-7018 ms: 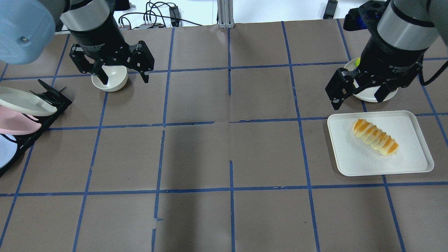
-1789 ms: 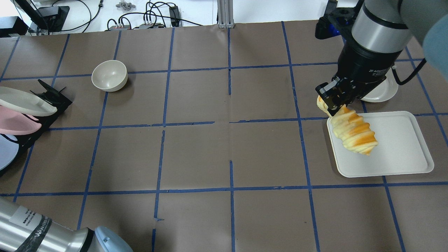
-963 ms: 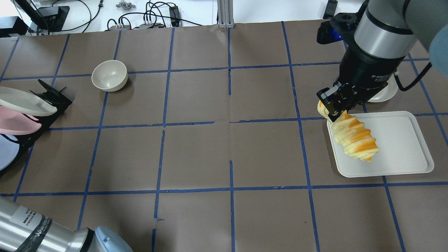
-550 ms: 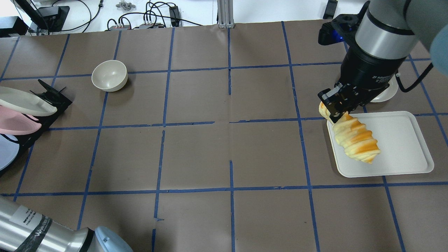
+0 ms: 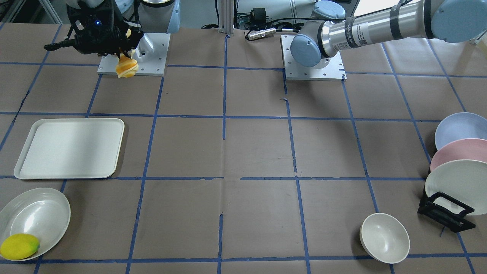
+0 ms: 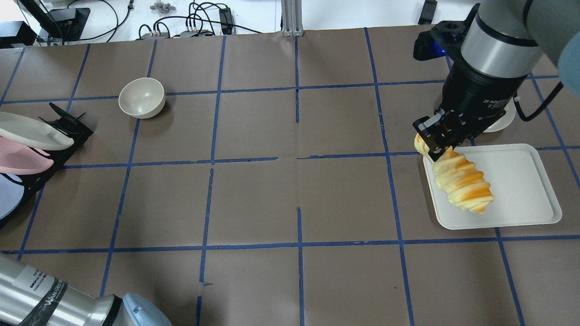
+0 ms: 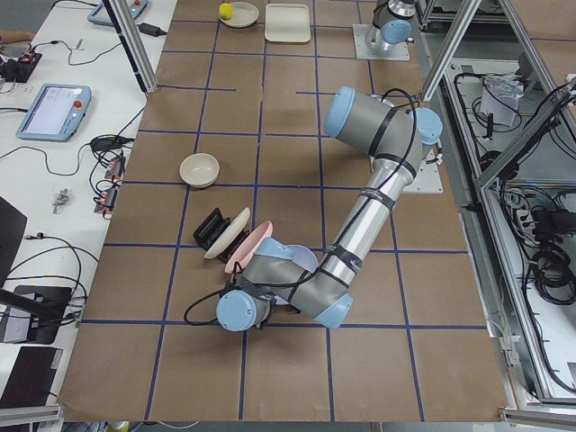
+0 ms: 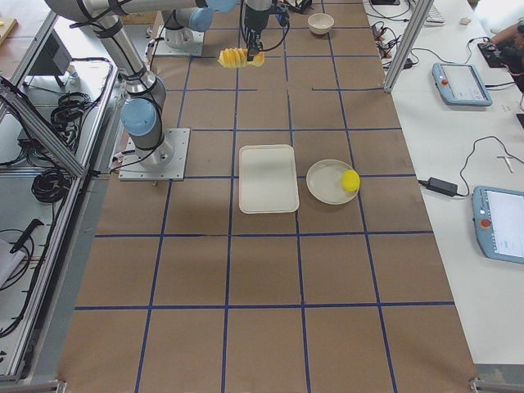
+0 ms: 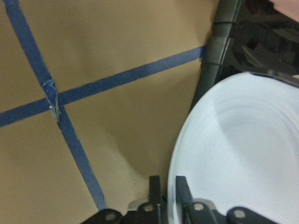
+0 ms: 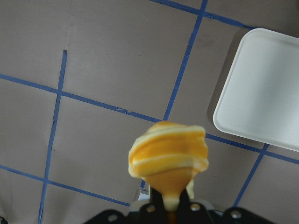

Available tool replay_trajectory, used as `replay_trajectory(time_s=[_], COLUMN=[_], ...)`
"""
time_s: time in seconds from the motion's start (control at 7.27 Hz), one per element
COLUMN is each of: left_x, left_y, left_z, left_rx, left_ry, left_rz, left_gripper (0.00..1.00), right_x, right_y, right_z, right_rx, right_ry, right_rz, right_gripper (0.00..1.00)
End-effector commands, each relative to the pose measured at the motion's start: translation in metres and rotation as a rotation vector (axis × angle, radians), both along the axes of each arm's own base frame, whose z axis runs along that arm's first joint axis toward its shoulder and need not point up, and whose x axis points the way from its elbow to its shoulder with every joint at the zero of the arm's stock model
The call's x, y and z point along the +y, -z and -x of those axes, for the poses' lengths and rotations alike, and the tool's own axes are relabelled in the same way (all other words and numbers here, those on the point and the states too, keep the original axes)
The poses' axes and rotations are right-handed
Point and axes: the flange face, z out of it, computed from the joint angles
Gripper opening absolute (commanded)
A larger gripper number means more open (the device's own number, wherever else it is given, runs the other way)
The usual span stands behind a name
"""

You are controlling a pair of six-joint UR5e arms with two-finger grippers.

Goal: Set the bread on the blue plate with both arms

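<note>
My right gripper (image 6: 433, 146) is shut on one end of the bread (image 6: 463, 186), a ridged orange and cream loaf. The loaf hangs from it high above the white tray (image 6: 521, 190). The right wrist view shows the bread (image 10: 168, 154) end-on below the gripper (image 10: 170, 205). The front view shows the bread (image 5: 127, 68) hanging in the air. The blue plate (image 9: 238, 154) stands in the rack at the table's left end (image 5: 456, 129). My left gripper (image 9: 168, 183) has its fingers closing on the plate's rim.
A pink plate (image 5: 460, 152) and a white plate (image 5: 456, 182) stand in the black rack (image 6: 68, 127) beside the blue one. A cream bowl (image 6: 141, 97) sits at the far left. A white dish (image 5: 42, 213) holds a lemon (image 5: 19, 246) beyond the tray.
The bread has left the tray in my right gripper and drifted slightly over the last second. My left arm has swung from the bowl to the plate rack.
</note>
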Motion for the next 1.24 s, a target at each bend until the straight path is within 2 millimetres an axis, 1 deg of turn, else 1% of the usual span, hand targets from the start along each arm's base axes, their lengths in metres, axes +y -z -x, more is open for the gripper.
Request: replay_trajectory(time_s=[0.0,0.14,0.28,0.41,0.55,0.69,0.83,0.96,1.1], left_x=[0.001,0.002,0.007,0.013,0.018,0.024,0.035,0.047,0.06], left_y=[-0.007,-0.01,-0.026,-0.051,-0.076,-0.098,-0.126,-0.144,-0.163], left_z=[0.001,0.002,0.005,0.01,0.019,0.028,0.041,0.058,0.083], left_rx=[-0.008,-0.009,-0.006,-0.021,-0.026,-0.022,-0.02,-0.016,-0.018], left_ry=[0.0,0.002,0.0,0.007,0.013,0.015,0.02,0.025,0.019], left_rz=[-0.004,-0.002,-0.007,-0.022,-0.034,-0.043,-0.055,-0.075,-0.077], left_gripper=[0.15,0.15,0.15,0.13,0.08,0.07,0.05,0.04,0.03], right_x=[0.0,0.0,0.0,0.0,0.0,0.001,0.001,0.001,0.001], right_y=[0.0,0.0,0.0,0.0,0.002,0.002,0.002,0.003,0.003], right_z=[0.0,0.0,0.0,0.0,0.0,0.0,0.0,0.0,0.001], right_rx=[0.0,-0.002,-0.001,-0.001,-0.002,-0.002,-0.002,-0.002,-0.002], right_ry=[0.0,0.0,-0.002,-0.002,-0.002,-0.002,-0.002,0.0,0.0], right_rz=[0.0,0.0,0.0,0.0,-0.005,-0.006,-0.005,-0.008,-0.008], right_gripper=[0.12,0.12,0.12,0.12,0.12,0.12,0.12,0.12,0.12])
